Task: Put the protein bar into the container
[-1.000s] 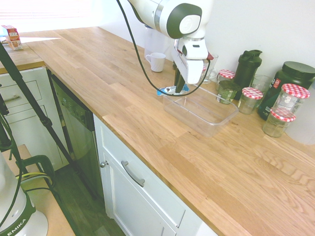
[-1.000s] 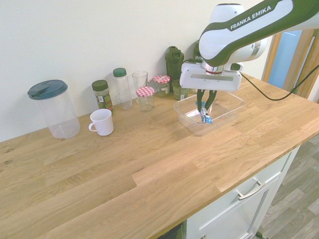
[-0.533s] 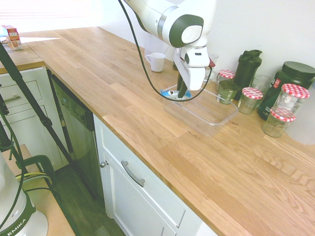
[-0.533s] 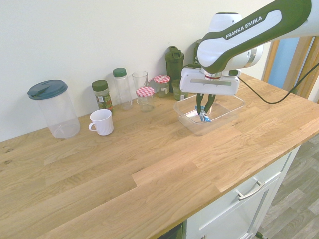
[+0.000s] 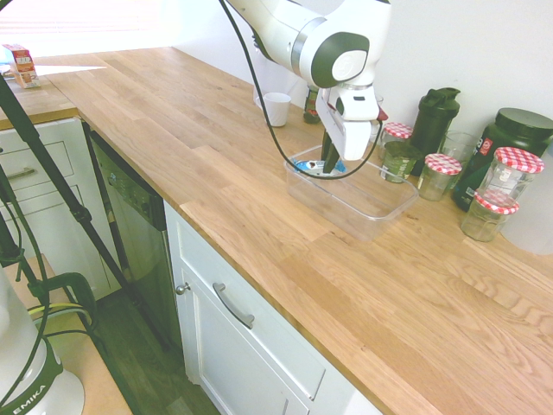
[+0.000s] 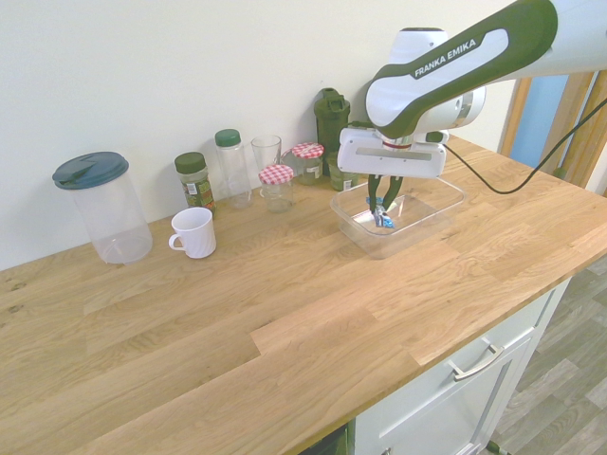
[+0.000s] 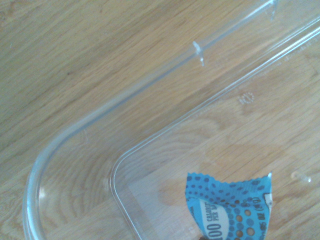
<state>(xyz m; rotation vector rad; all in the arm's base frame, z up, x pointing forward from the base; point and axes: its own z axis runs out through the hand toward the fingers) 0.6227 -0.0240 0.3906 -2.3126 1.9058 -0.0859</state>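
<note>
The protein bar is a small blue and white packet, and my gripper is shut on it. It hangs just inside the container, a clear shallow tub on the wooden counter, at the end nearest the white mug. In the wrist view the bar's crimped blue end shows over the tub's floor, close to a rounded corner of the container's rim.
Behind the tub stand jars with red-checked lids, a dark shaker bottle and a drinking glass. A white mug and a lidded clear jug stand further along the wall.
The arm has carried the bar from above the tub's corner rim further in over the tub. The grip has stayed shut.
</note>
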